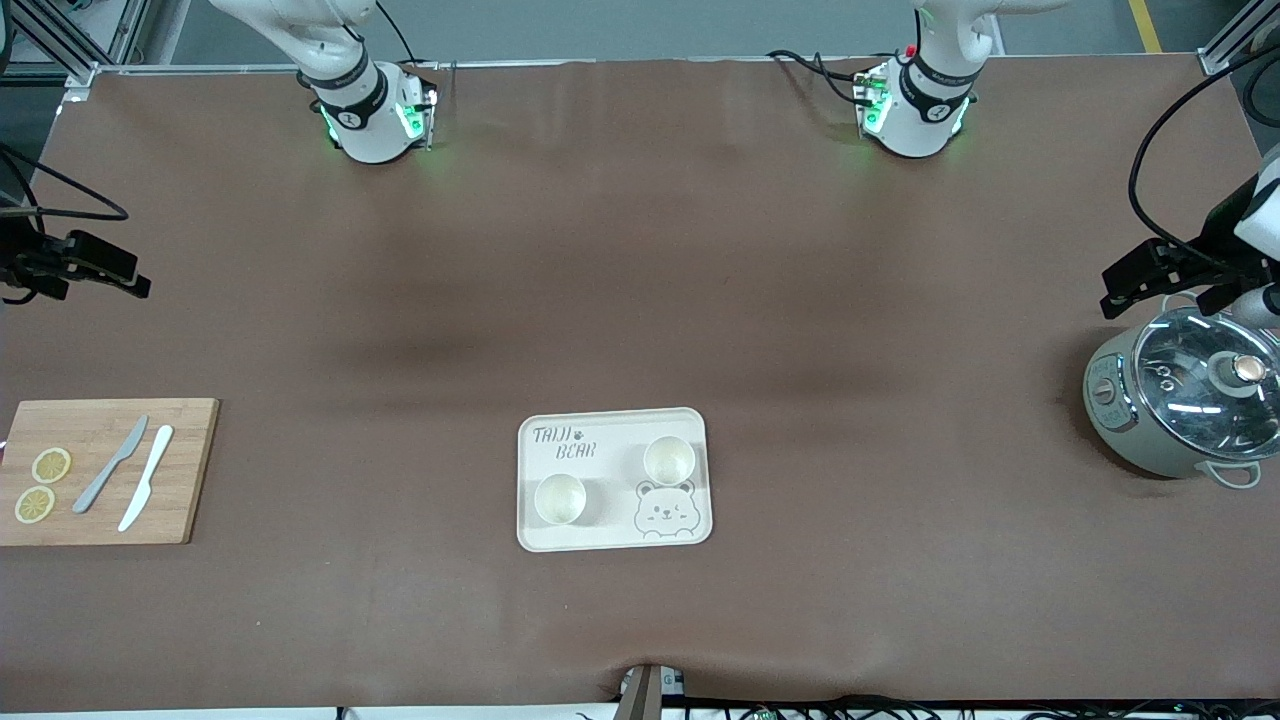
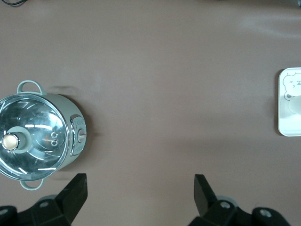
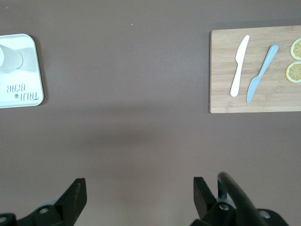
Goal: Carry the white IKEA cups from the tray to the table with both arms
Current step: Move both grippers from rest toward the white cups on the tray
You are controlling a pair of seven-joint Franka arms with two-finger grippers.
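Two white IKEA cups stand upright on the cream bear-printed tray (image 1: 610, 420) in the middle of the table: one (image 1: 560, 498) nearer the front camera, one (image 1: 669, 460) toward the left arm's end. My left gripper (image 1: 1115, 290) is open and empty, up beside the pot, far from the tray. Its wrist view shows its spread fingers (image 2: 140, 188) over bare table, with the tray's edge (image 2: 288, 127) and part of a cup (image 2: 296, 104). My right gripper (image 1: 135, 278) is open and empty at the right arm's end of the table. Its wrist view (image 3: 139, 190) shows the tray (image 3: 23, 94) and part of a cup (image 3: 9, 60).
A grey-green pot with a glass lid (image 1: 1185, 400) stands at the left arm's end, also in the left wrist view (image 2: 37, 136). A wooden cutting board (image 1: 190, 470) with two knives (image 1: 110, 465) and lemon slices (image 1: 51, 465) lies at the right arm's end.
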